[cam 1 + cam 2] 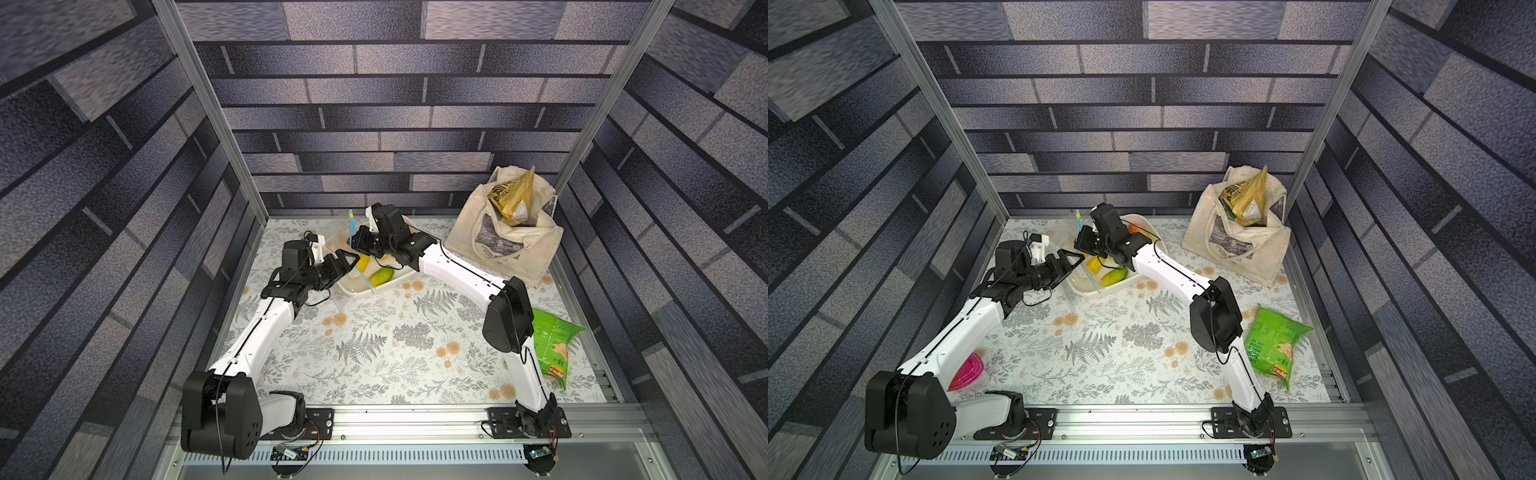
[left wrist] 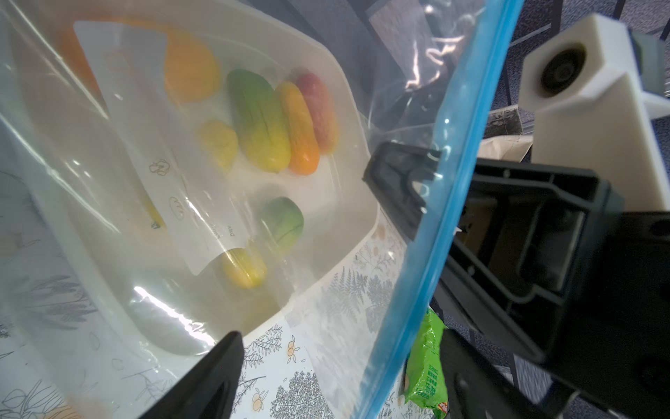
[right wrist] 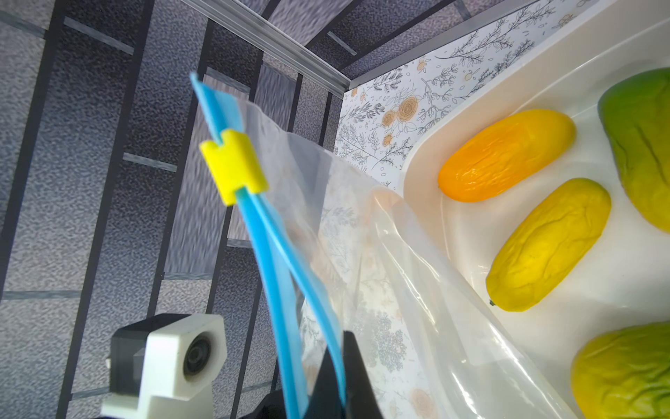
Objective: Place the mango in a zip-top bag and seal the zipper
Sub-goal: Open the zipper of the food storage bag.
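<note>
While the right gripper (image 3: 339,359) pinches the zipper (image 3: 286,326), holding the zip-top bag (image 3: 380,235) up over the far white tray (image 1: 365,292) where the mango (image 1: 381,276) lies, the left gripper (image 1: 349,259) is open beside the bag.

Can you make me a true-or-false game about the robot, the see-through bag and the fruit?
1. The right end effector pinches the zipper of the zip-top bag. True.
2. A mango sits inside the bag. False: the mangoes lie in the white tray.
3. The left end effector is shut. False: it is open.
4. The green snack packet lies on the table. True.
</note>
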Controlling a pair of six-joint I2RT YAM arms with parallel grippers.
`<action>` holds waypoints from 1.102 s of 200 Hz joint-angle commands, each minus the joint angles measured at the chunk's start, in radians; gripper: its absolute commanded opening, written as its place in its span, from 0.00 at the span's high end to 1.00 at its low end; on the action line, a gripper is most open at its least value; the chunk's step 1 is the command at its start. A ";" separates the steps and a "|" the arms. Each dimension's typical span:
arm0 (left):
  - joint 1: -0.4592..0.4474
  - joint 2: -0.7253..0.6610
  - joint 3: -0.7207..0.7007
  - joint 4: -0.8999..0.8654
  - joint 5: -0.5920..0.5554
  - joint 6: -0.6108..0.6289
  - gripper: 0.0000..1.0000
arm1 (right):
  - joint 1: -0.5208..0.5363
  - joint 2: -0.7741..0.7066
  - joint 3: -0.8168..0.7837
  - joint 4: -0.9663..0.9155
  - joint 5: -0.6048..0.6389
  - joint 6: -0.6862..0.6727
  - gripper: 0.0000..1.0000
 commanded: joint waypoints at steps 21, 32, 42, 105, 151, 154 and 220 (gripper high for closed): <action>-0.025 0.022 0.051 -0.075 -0.105 0.062 0.22 | -0.005 0.000 0.034 -0.019 -0.011 -0.027 1.00; -0.020 0.018 0.045 -0.063 -0.102 0.056 0.25 | -0.006 -0.002 0.036 -0.034 0.000 -0.037 1.00; -0.013 0.011 0.033 -0.046 -0.090 0.037 0.30 | -0.005 -0.003 0.034 -0.045 0.012 -0.047 1.00; 0.027 0.040 -0.064 0.258 -0.047 -0.166 0.42 | -0.004 -0.005 0.021 -0.053 0.038 -0.084 1.00; 0.057 -0.008 -0.099 0.296 -0.006 -0.192 0.37 | -0.005 0.001 0.026 -0.065 0.054 -0.106 1.00; 0.059 -0.014 -0.102 0.295 -0.004 -0.194 0.35 | -0.005 0.001 0.028 -0.065 0.055 -0.109 1.00; 0.053 -0.050 -0.061 0.206 0.022 -0.096 0.16 | -0.005 0.009 0.041 -0.059 0.036 -0.113 1.00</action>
